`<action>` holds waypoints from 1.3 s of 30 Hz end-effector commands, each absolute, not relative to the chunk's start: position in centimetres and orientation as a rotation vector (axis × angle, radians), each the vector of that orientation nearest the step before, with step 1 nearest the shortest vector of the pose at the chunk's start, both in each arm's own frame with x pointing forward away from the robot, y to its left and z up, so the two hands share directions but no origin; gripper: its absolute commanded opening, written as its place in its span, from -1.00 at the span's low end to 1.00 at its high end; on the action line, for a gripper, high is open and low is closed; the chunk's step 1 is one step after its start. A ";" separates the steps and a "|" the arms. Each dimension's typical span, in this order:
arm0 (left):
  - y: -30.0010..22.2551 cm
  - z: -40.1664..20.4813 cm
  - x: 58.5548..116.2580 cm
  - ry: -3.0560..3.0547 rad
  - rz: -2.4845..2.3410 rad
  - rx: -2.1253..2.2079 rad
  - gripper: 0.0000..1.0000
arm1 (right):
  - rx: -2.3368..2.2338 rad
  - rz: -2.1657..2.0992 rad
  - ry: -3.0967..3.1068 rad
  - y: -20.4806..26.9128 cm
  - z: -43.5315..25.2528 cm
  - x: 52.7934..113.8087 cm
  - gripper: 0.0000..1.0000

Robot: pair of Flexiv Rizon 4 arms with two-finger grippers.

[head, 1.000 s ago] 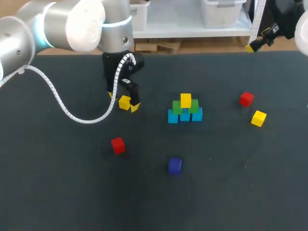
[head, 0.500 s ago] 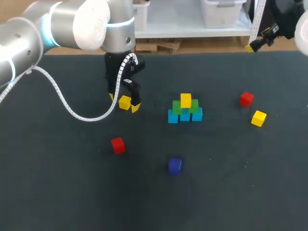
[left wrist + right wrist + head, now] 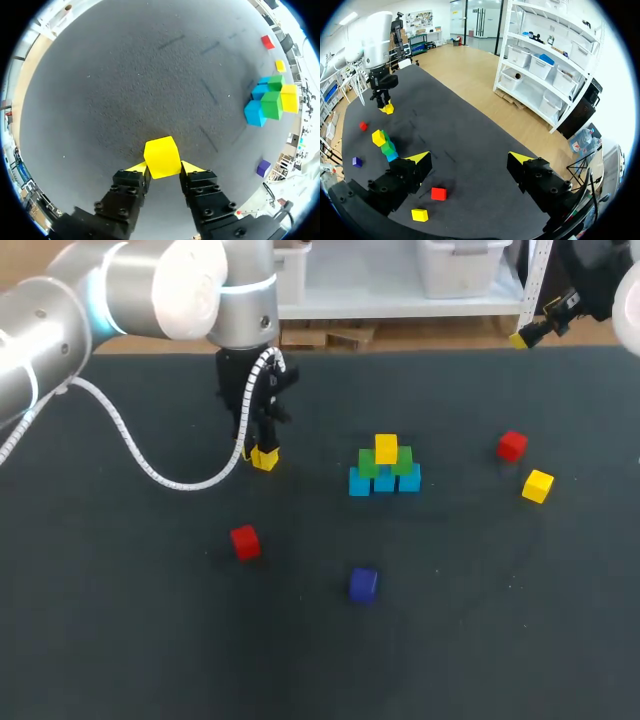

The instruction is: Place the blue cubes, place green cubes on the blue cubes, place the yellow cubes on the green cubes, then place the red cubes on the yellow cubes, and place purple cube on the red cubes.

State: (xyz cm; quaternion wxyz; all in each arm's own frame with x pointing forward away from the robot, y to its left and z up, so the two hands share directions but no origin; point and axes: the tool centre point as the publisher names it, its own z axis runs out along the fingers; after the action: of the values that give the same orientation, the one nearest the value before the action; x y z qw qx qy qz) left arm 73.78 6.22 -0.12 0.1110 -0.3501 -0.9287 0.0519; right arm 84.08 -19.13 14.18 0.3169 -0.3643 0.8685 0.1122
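Note:
My left gripper stands over the table's left middle, shut on a yellow cube that rests on the mat; both yellow tips press its sides. To its right stands the pyramid: three blue cubes, two green cubes on them and one yellow cube on top. Loose cubes lie around: a red cube, a purple cube, another red cube and a yellow cube. My right gripper hangs open and empty high at the back right.
The black mat covers the whole table. The left arm's white cable loops down over the left part of the mat. In the right wrist view the red cube and yellow cube lie below the open fingers.
My left gripper's fingers have come together on the yellow cube, which stood between them while they were wide open. The right arm and the other cubes have not moved.

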 end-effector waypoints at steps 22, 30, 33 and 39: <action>-0.3 6.1 73.1 -2.138 -0.108 -1.771 -1.00 | -0.959 0.295 2.285 -19.2 14.2 83.9 1.00; -2.8 8.9 71.5 -1.968 -0.253 -1.957 -1.00 | -0.959 0.295 2.285 -19.2 14.2 83.9 1.00; -4.1 9.3 71.2 -1.913 -0.266 -1.990 -1.00 | -0.959 0.295 2.285 -19.2 14.2 83.9 1.00; -5.1 9.2 71.1 -1.904 -0.271 -2.004 -1.00 | -0.959 0.295 2.285 -19.2 14.2 83.9 1.00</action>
State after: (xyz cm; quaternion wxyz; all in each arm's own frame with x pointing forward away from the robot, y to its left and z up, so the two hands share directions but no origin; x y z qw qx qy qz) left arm 70.63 -4.51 9.21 0.1430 -0.7153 -0.6810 -0.0645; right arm 84.08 -19.13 14.18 0.3169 -0.3643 0.8685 0.1122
